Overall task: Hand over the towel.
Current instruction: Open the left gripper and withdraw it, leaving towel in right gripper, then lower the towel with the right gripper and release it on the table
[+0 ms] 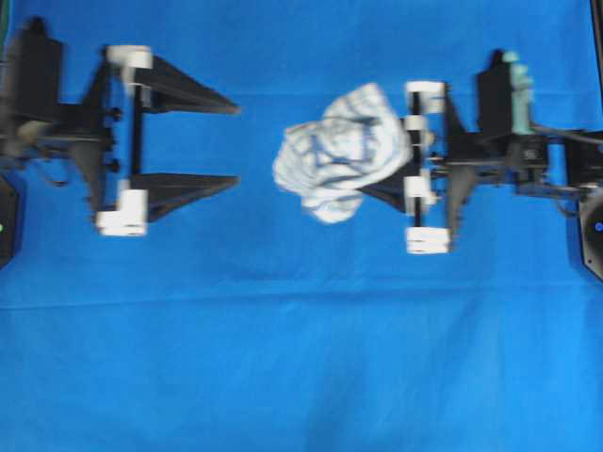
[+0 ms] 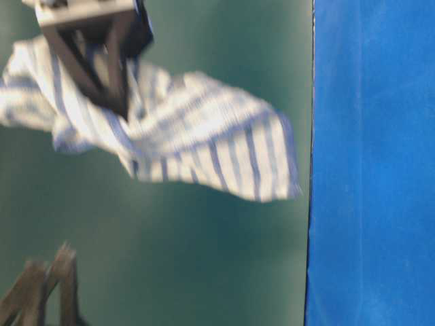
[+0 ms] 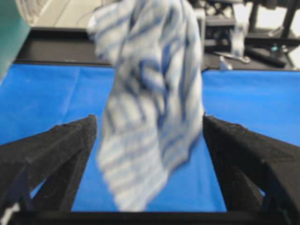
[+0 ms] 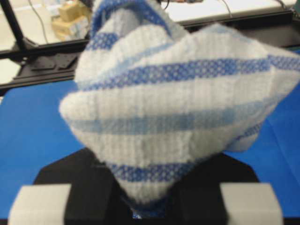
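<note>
Right tool (image 1: 377, 193): jaws closed on the towel (image 1: 341, 151), holding it bunched above the blue sheet (image 1: 283, 358).
Left tool (image 1: 236, 143): jaws spread wide, holding nothing, apart from the towel.
Towel: hangs from the right tool, between the 2 arms.

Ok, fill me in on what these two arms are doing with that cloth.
The right gripper is shut on the striped towel, which hangs bunched from it above the blue sheet. The left gripper is wide open and holds nothing. In the overhead view there is a clear gap of blue between its fingertips and the towel. So the towel now sits with the right arm alone.
</note>
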`<state>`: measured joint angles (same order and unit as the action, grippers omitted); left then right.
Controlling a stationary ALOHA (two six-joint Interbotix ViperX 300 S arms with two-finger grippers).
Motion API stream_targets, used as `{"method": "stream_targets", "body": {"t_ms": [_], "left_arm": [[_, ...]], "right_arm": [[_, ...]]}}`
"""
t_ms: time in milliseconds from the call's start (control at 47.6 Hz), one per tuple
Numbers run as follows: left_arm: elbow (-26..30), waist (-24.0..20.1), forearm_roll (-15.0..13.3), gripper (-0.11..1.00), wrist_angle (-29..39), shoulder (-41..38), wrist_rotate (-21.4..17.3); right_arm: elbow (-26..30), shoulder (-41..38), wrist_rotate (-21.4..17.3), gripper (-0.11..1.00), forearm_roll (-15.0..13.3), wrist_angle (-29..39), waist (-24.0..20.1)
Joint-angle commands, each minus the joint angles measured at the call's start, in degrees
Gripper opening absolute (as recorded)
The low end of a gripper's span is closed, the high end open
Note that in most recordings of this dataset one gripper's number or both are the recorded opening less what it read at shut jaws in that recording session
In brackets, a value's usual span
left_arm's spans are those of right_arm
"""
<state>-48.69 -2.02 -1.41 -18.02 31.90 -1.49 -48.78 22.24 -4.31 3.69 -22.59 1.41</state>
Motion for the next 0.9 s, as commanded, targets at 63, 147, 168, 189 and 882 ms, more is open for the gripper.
{"method": "stream_targets", "body": {"t_ms": [63,147,168,189,882], "left_arm": [[-1.9,0.5,-0.1,0.94,0.4,5.1,0.1],[-2.9,0.5,-0.1,0.94,0.4,6.2,0.1],[-2.9,0.5,-0.1,0.94,0.4,6.3,0.1],[-3.0,0.5,-0.1,0.94,0.4,6.4,0.1],[-3.1,0.5,-0.1,0.94,0.4,6.2,0.0]], "right_arm": [[-1.8,5.4,-0.1,0.16,-0.1,2.0,-0.3],[-2.2,6.5,-0.1,0.16,-0.1,3.0,-0.2],[-2.3,6.5,-0.1,0.16,-0.1,3.2,-0.2],[-2.2,6.4,-0.1,0.16,0.0,3.4,-0.2],[22.7,-27.5,-0.3,0.16,-0.5,40.2,3.3]]}}
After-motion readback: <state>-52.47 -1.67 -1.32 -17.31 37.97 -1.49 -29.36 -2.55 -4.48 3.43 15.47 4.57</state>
